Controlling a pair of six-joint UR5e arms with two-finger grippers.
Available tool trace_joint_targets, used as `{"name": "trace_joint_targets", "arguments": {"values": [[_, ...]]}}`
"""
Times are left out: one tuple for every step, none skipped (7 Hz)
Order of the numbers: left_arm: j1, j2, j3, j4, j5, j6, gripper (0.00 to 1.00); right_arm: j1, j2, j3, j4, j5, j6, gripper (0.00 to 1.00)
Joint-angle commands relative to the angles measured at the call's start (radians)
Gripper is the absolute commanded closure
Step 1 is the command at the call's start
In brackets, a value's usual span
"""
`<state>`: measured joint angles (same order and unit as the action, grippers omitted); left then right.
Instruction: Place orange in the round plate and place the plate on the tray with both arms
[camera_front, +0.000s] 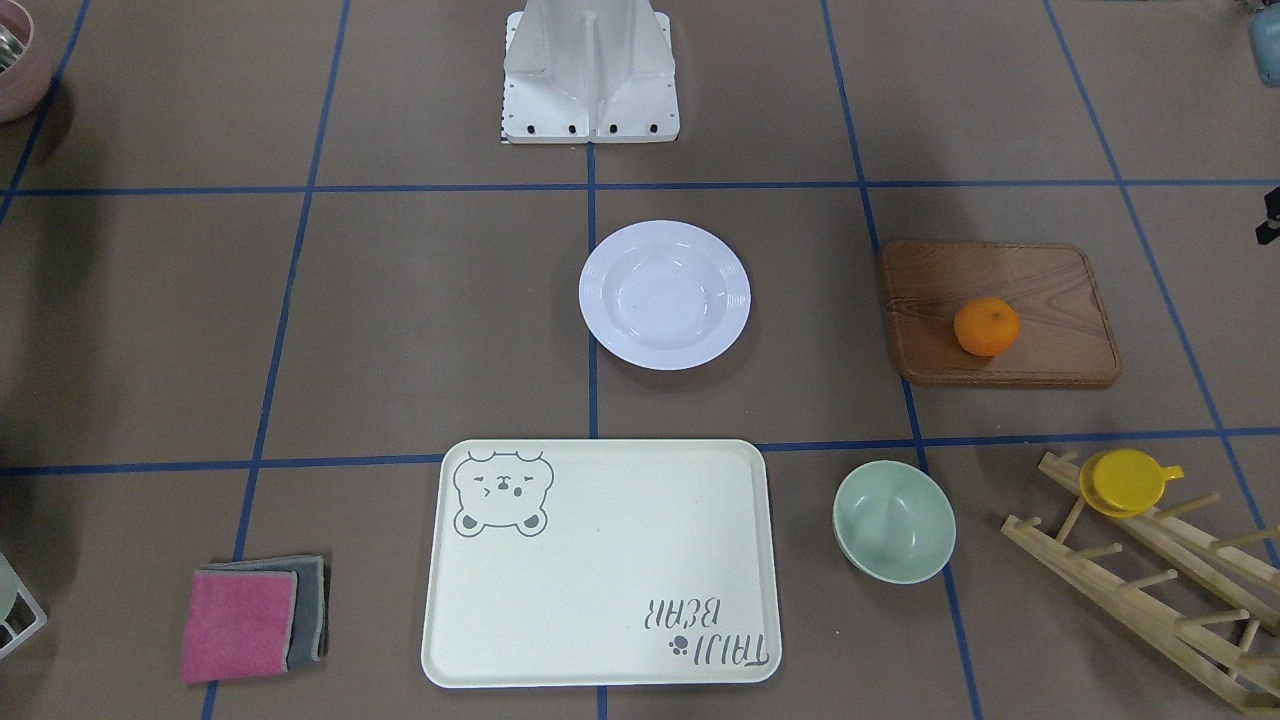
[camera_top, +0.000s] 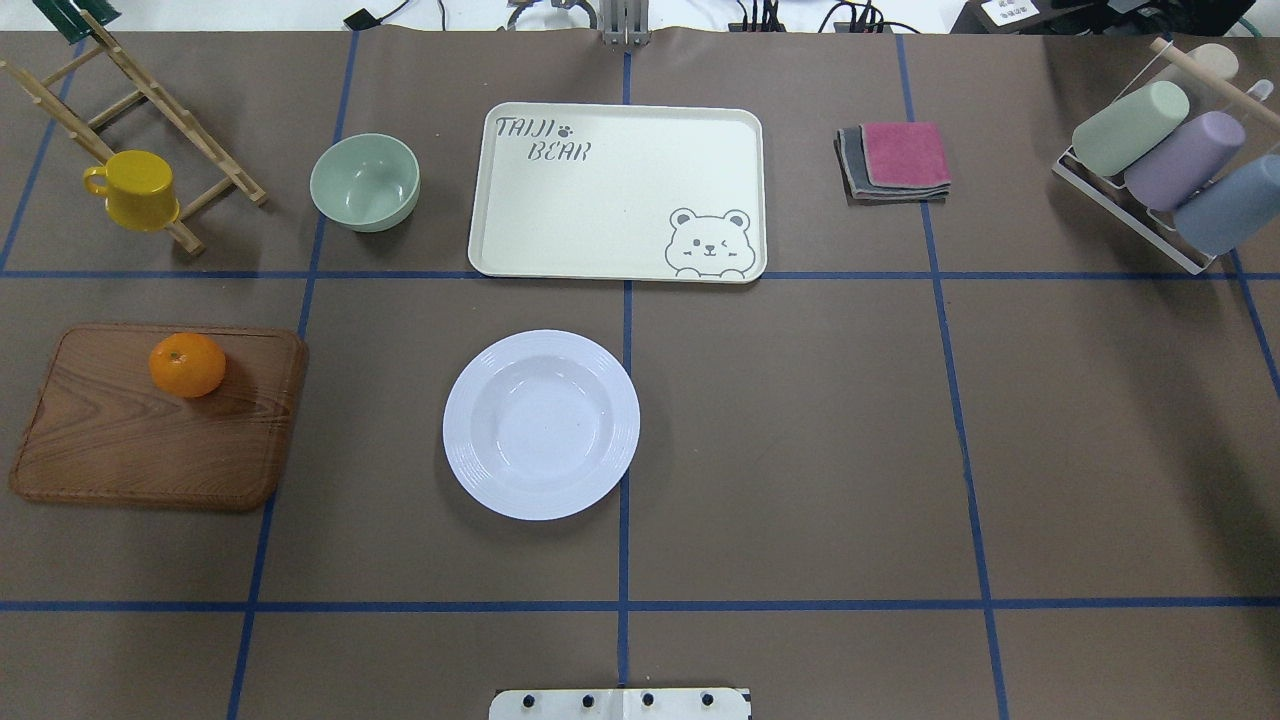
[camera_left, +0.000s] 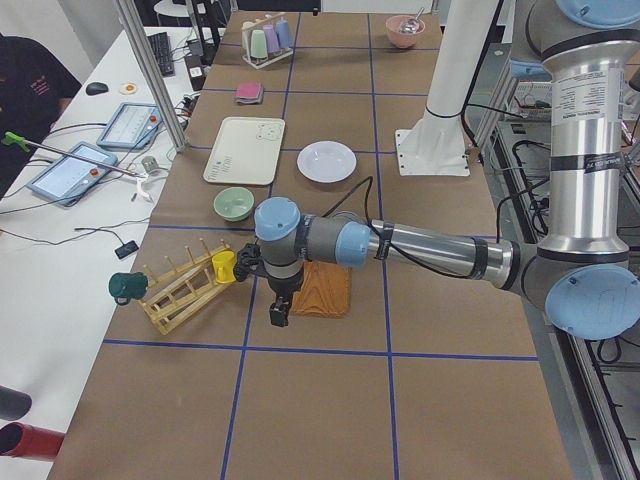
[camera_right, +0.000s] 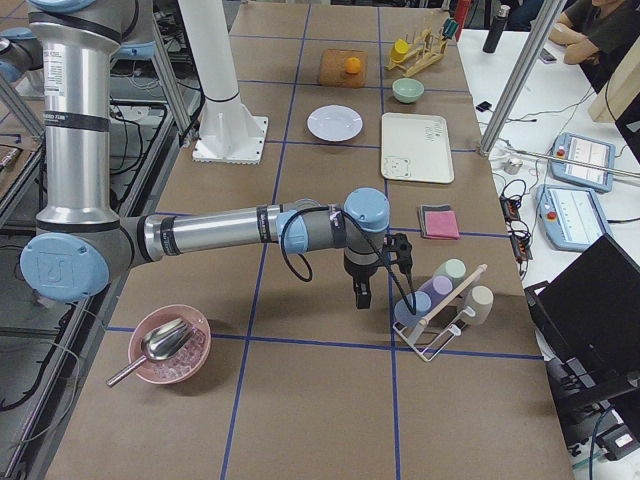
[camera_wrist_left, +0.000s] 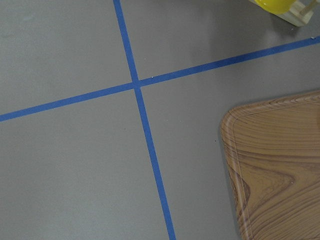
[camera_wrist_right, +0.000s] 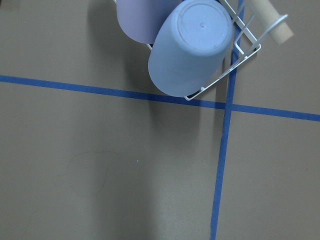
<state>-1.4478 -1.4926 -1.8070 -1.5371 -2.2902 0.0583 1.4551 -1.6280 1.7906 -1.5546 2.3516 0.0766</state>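
**Table** (camera_top: 800, 450): brown top gridded with blue tape lines (camera_top: 960, 400). The widest bare stretch lies on the robot's right of centre.

**Left arm** (camera_left: 430, 250): stretched low over the table's left end.

**Right arm** (camera_right: 220, 230): stretched low over the right end.

**Tray** (camera_top: 620, 190): lies flat beyond centre, long axis across the table. Its near long edge runs along a tape line. The lettering sits at the far-left corner and the bear at the near-right (both read upright from the robot's side). Its surface is bare.

**Wooden board** (camera_top: 150, 450): on the robot's left, long axis across the table, with a raised rim.

**Round plate** (camera_top: 541, 424): lies flat, hollow up, with its right rim over the middle tape line. It sits straight before the tray, a bare strip of table between them, and is well apart from the board.

**Wooden rack** (camera_top: 228, 165): far-left corner, set aslant.

**Tumblers** (camera_top: 1180, 160): four, lying in a wire frame at the far right.

**Green bowl** (camera_top: 364, 182): upright, near the tray's left short edge but apart from it.

**Cloths** (camera_top: 900, 155): folded, pink over grey, right of the tray and apart from it.

**Yellow cup** (camera_top: 133, 189): hung on the wooden rack.

**Orange** (camera_top: 187, 364): on the board near its far edge, stem dot up. Only the board's rim and bare table lie between it and the plate.

**Left pincer** (camera_left: 279, 312): points down at the board's end farthest from the plate. It shows only side-on, so whether it is open or closed cannot be told.

**Right pincer** (camera_right: 361, 295): points down just beside the tumblers. Its state likewise cannot be told.
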Motion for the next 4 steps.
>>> {"name": "trace_joint_targets", "arguments": {"values": [[0.001,0.005,0.0,0.0,0.0,0.0,0.01,-0.015,0.043,0.003,0.001,-0.002,0.002,0.0],[0.003,0.005,0.0,0.0,0.001,-0.005,0.01,-0.033,0.066,0.004,0.001,0.0,0.002,0.0],[0.009,-0.006,-0.014,-0.002,0.001,-0.071,0.01,-0.086,0.094,0.018,0.002,0.005,0.005,0.0],[0.045,-0.021,-0.021,-0.039,0.001,-0.192,0.01,-0.12,0.097,0.048,0.001,0.081,0.029,0.0]]}}
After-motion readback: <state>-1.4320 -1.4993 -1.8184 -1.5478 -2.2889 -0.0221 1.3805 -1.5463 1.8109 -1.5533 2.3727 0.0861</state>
